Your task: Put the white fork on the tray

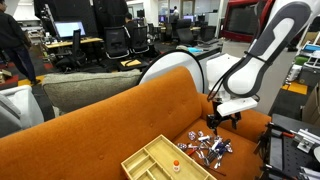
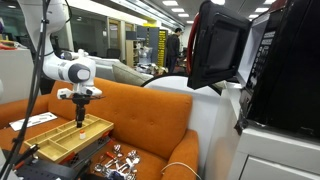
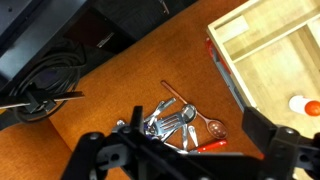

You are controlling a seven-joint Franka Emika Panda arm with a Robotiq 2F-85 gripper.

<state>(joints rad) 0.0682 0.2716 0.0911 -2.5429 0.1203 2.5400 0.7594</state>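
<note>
A pile of cutlery (image 3: 176, 122) lies on the orange sofa seat: silver spoons and forks, a wooden spoon (image 3: 205, 122) and a red-handled piece. A pale sliver (image 3: 193, 132) shows in the pile; I cannot tell whether it is the white fork. The light-wood tray (image 3: 232, 38) with compartments lies beside the pile, and shows in both exterior views (image 1: 140, 158) (image 2: 62, 140). My gripper (image 3: 182, 152) hangs open and empty above the pile, also seen in both exterior views (image 1: 222, 120) (image 2: 80, 108). The pile also shows there (image 1: 210, 147) (image 2: 120, 160).
A small white item with an orange cap lies in one tray compartment. Black cables (image 3: 48, 82) lie beyond the seat's edge. The sofa backrest (image 1: 110, 115) rises behind the tray. A white armchair (image 2: 215, 120) stands beside the sofa.
</note>
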